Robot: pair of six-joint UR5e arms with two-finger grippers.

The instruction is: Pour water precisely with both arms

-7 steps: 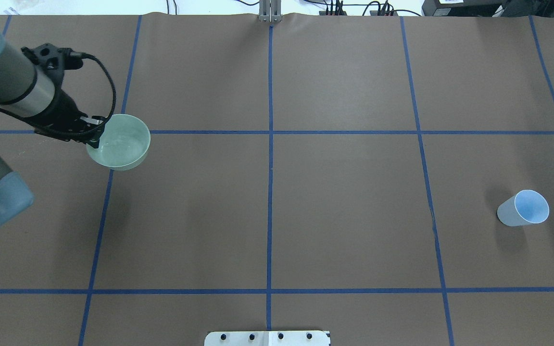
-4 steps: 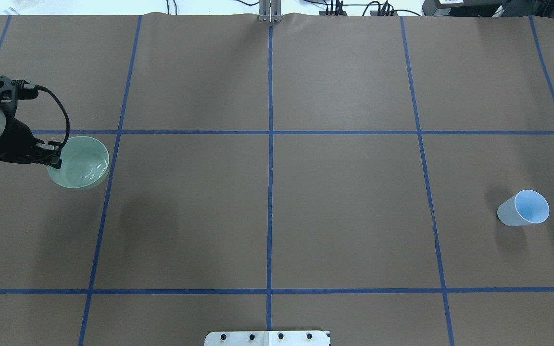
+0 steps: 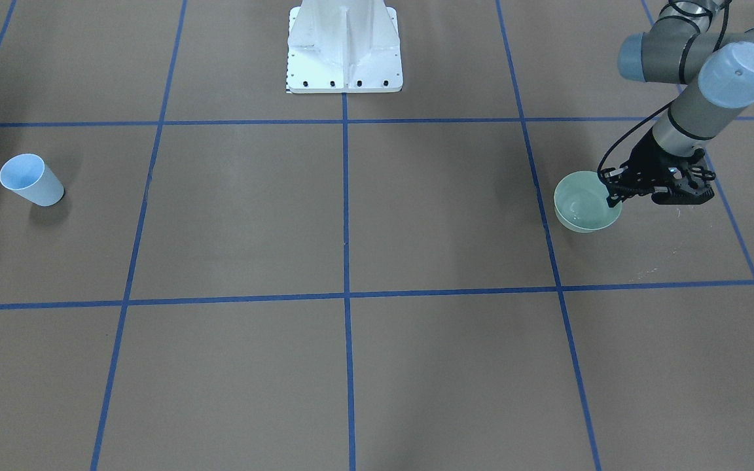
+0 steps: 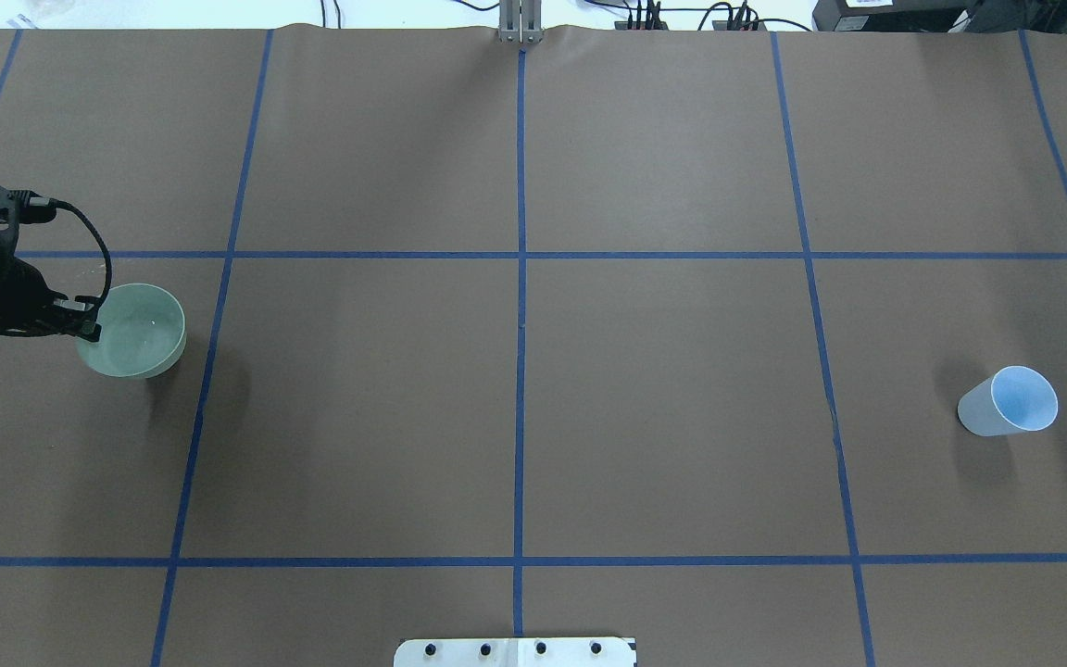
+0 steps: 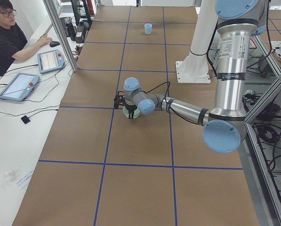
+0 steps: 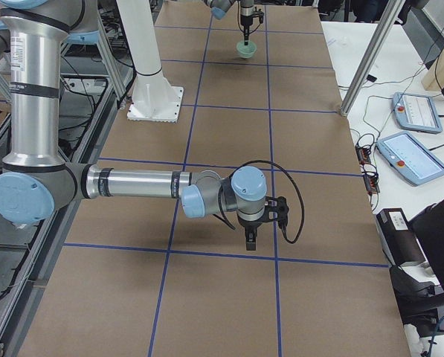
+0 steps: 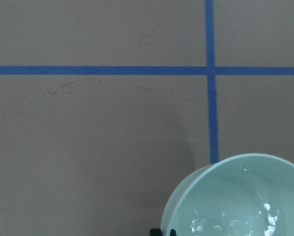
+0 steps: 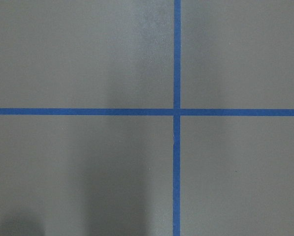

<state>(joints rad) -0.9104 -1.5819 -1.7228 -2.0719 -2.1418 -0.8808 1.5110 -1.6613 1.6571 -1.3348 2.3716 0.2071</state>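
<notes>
Jaws of the left gripper (image 4: 86,326) are clamped on the bowl (image 4: 137,320) rim. Water (image 7: 235,223) glints inside, just beyond them. Cup (image 4: 1008,400) sits well apart. Right gripper (image 6: 251,236) points down over the table (image 6: 222,305); its jaw state cannot be told.

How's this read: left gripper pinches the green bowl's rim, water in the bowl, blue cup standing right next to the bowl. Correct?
Not quite. The left gripper does pinch the green bowl by its rim, with water glinting inside, but the blue cup is not next to it: the overhead view shows it standing at the opposite end of the table, on the robot's right.
</notes>
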